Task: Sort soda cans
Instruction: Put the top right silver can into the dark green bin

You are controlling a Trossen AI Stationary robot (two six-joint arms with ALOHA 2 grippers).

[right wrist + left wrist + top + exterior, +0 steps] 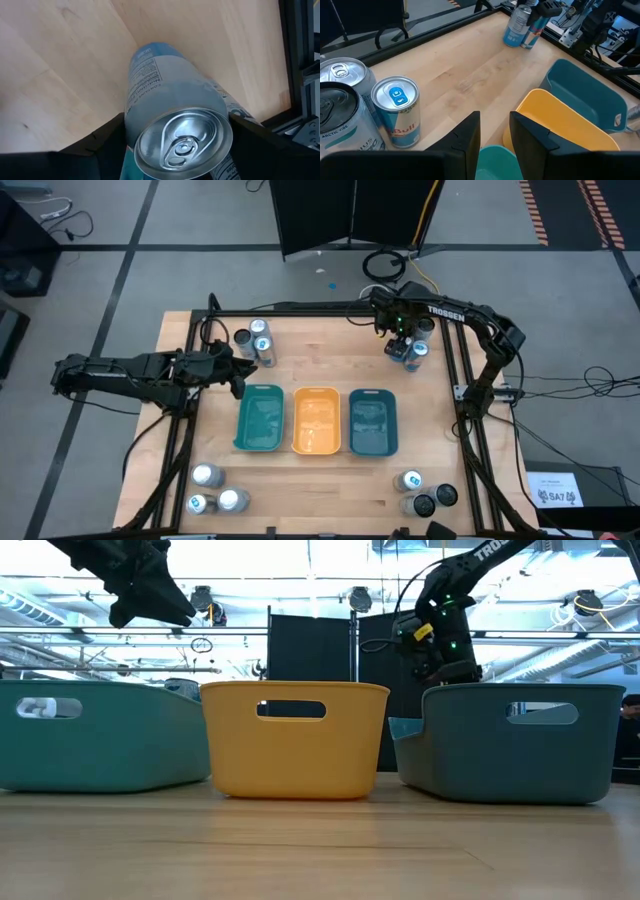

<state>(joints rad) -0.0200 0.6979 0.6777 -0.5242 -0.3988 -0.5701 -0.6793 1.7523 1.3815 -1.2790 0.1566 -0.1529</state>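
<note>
Looking down in the high view: right gripper (405, 340) sits over the far-right can cluster (408, 352), directly above a light-blue can, so the can's long axis runs straight up toward it. Left gripper (238, 372) waits near the far-left cans (255, 340), well apart from the right cluster; right arm is clearly the nearer one. Teal tray (261, 419), orange tray (317, 420) and blue tray (373, 422) lie in a row mid-table, between this cluster and the near cans at the near-left corner (215, 489) and near-right corner (425, 492).

Low view: trays fill the foreground; the can itself is hidden behind the blue tray (520, 740). Right arm (440, 630) descends beyond it.

Left wrist view: left fingers (465, 137) partly open, holding nothing. Three cans (395, 110) just beside them, upright.

Right wrist view: light-blue can (170, 105) upright between the right gripper's (177, 145) dark fingers (102, 142), silver top nearest the camera. Jaws flank it closely; firm contact cannot be told. A neighbouring can (240, 120) touches or nearly touches its side, which I judge the main obstruction for a clean lift.
</note>
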